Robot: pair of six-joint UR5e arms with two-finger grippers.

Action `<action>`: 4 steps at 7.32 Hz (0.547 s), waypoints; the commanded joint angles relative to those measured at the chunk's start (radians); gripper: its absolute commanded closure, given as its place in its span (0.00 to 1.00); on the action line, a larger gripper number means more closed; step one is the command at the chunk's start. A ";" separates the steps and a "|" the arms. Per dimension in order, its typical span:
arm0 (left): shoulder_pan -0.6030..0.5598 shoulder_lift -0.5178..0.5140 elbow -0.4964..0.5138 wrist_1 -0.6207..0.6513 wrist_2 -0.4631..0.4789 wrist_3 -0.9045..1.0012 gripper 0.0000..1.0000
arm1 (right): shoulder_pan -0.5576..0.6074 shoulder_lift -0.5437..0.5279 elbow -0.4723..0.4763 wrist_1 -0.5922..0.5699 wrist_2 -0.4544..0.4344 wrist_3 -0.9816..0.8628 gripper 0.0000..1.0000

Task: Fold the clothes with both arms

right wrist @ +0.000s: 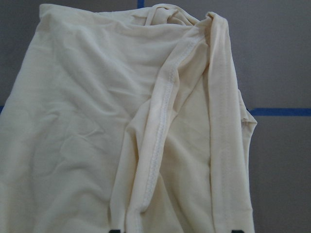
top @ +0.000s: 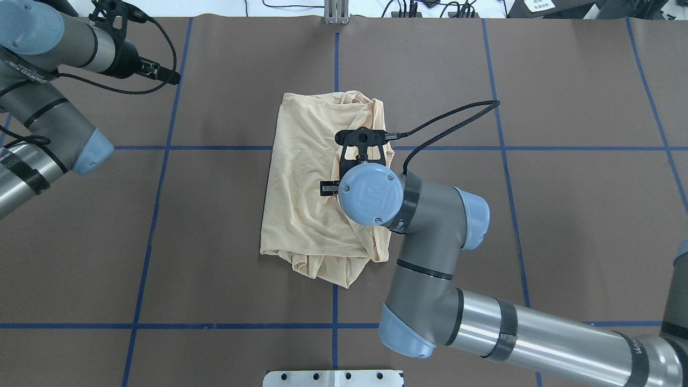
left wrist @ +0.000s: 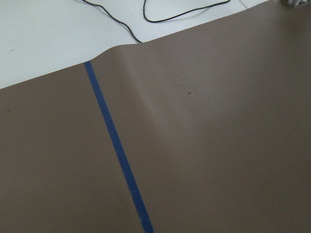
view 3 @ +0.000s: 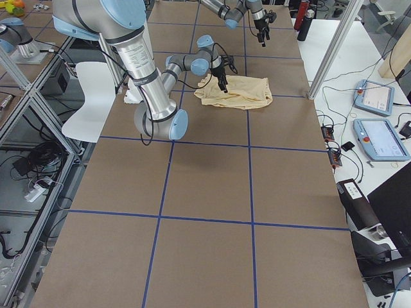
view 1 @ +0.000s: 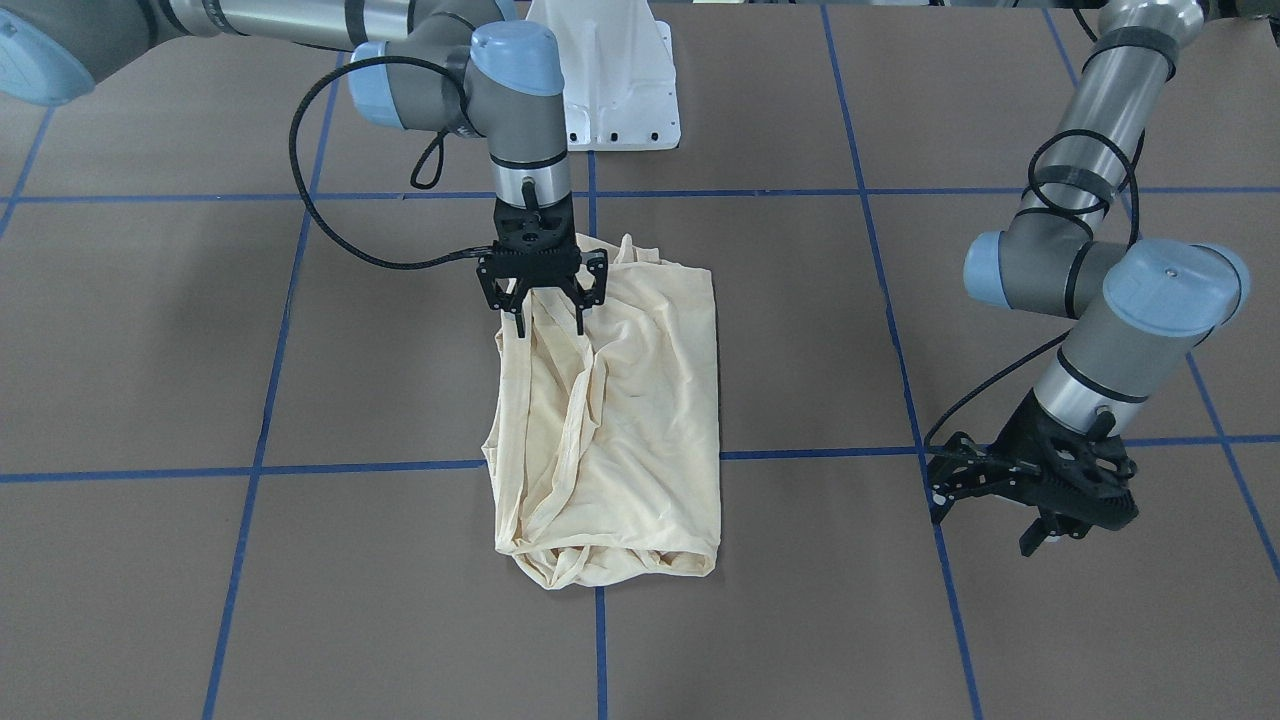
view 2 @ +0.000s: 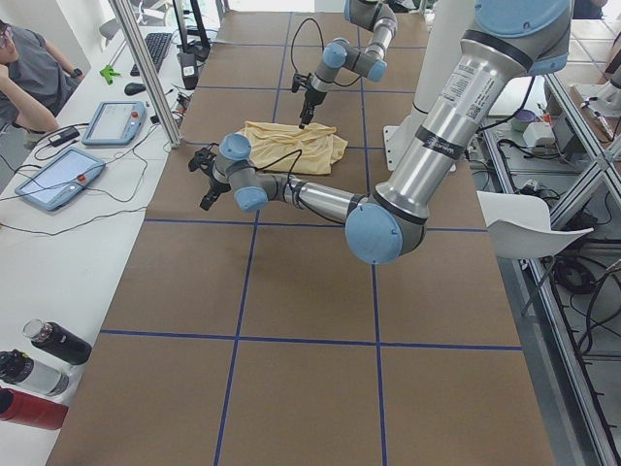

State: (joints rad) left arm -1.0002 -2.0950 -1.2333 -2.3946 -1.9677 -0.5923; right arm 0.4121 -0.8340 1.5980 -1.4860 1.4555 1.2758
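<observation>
The clothes are one pale cream shirt (view 1: 640, 400), folded into a rumpled upright rectangle at the table's middle (top: 306, 177); no print shows. My right gripper (view 1: 550, 325) slants down on the shirt's corner nearest the robot, open, its fingertips (view 1: 520, 325) resting either side of a bunched sleeve fold. In the right wrist view the hemmed sleeve (right wrist: 160, 121) runs between the two tips at the bottom edge. My left gripper (view 1: 985, 530) hovers open and empty over bare table, well off to the shirt's side (view 2: 204, 178). The left wrist view shows brown table, blue tape and, beyond the table's edge, a white surface with black cables.
Blue tape lines (view 1: 590, 465) divide the brown table cover into squares. The white pedestal base (view 1: 615, 90) stands behind the shirt. Beyond the far edge a side bench holds tablets (view 2: 58, 180), bottles (view 2: 39, 369) and cables, and a person (view 2: 24, 78) sits there.
</observation>
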 commanded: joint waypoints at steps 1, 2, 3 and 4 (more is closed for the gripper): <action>0.000 0.001 0.000 0.000 0.001 0.000 0.00 | 0.004 0.069 -0.110 -0.008 0.006 -0.037 0.10; 0.000 0.000 0.000 -0.001 0.001 -0.001 0.00 | 0.002 0.066 -0.110 -0.040 0.038 -0.045 0.18; 0.000 0.000 0.000 0.000 0.001 -0.001 0.00 | -0.001 0.069 -0.109 -0.072 0.046 -0.050 0.25; 0.000 0.000 0.000 0.000 0.001 -0.001 0.00 | -0.001 0.070 -0.104 -0.104 0.046 -0.100 0.30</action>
State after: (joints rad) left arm -1.0002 -2.0952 -1.2333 -2.3949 -1.9666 -0.5934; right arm 0.4123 -0.7667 1.4917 -1.5507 1.4951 1.2184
